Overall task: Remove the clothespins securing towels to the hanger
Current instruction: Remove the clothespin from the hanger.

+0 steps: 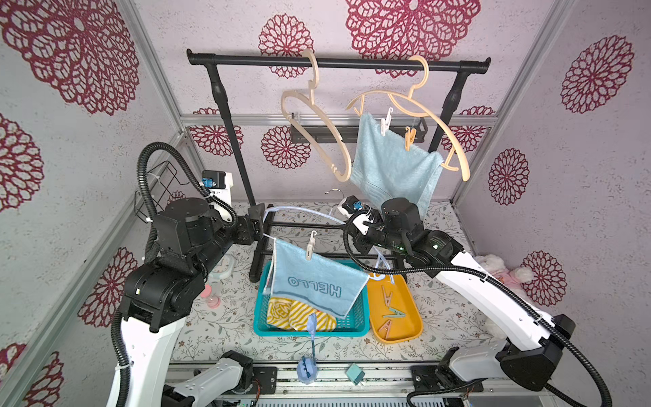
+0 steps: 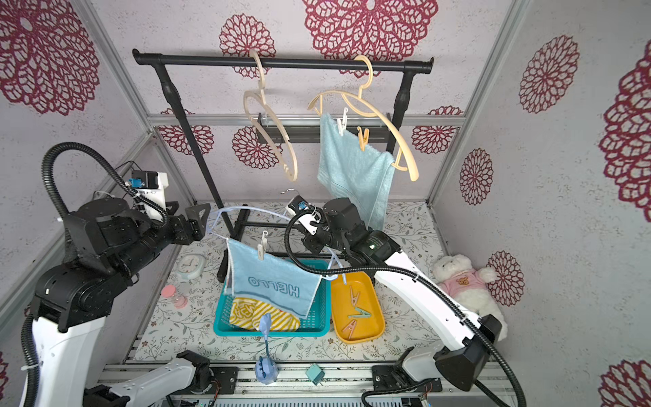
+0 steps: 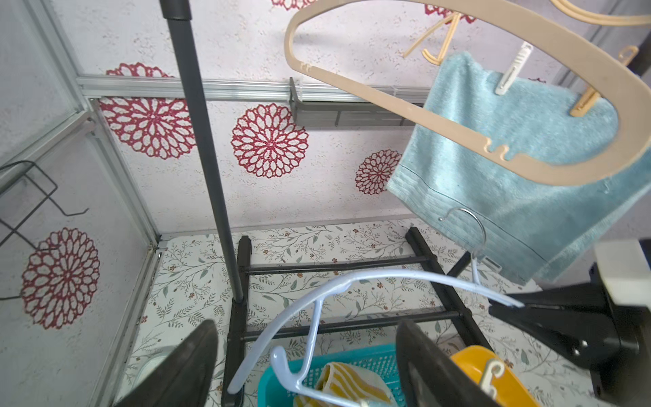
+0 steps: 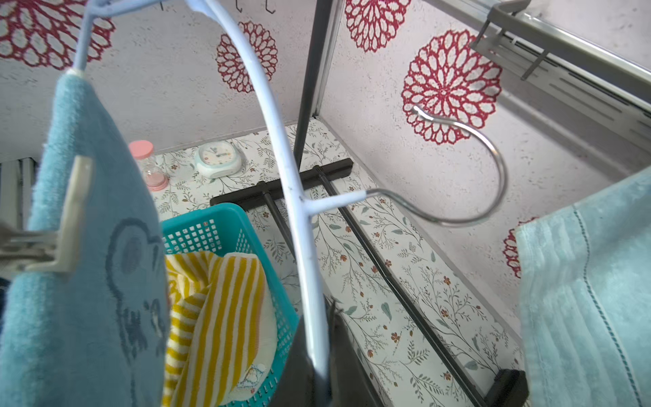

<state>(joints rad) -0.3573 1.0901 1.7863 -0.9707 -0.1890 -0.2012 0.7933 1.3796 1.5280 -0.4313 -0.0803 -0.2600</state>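
My right gripper (image 4: 318, 370) is shut on one arm of a pale blue hanger (image 1: 303, 210), held low in front of the rack. A blue "HELLO" towel (image 1: 317, 282) hangs from its lower bar, pinned by one whitish clothespin (image 1: 310, 248). My left gripper (image 3: 306, 370) stands open at the hanger's left end (image 3: 281, 359), jaws wide on either side without touching it. A plain light blue towel (image 1: 394, 165) hangs on a beige hanger (image 1: 440, 123) under a white clothespin (image 1: 386, 121) and an orange-yellow clothespin (image 1: 409, 138). The striped towel (image 1: 292, 313) lies in the teal basket (image 1: 259, 317).
A yellow tray (image 1: 412, 313) beside the basket holds three loose clothespins (image 1: 391, 312). An empty beige hanger (image 1: 317, 116) hangs on the black rail (image 1: 338, 62). A clock (image 2: 190, 264) and a pink-lidded jar (image 2: 174, 296) sit at the left, a teddy (image 2: 461, 282) at the right.
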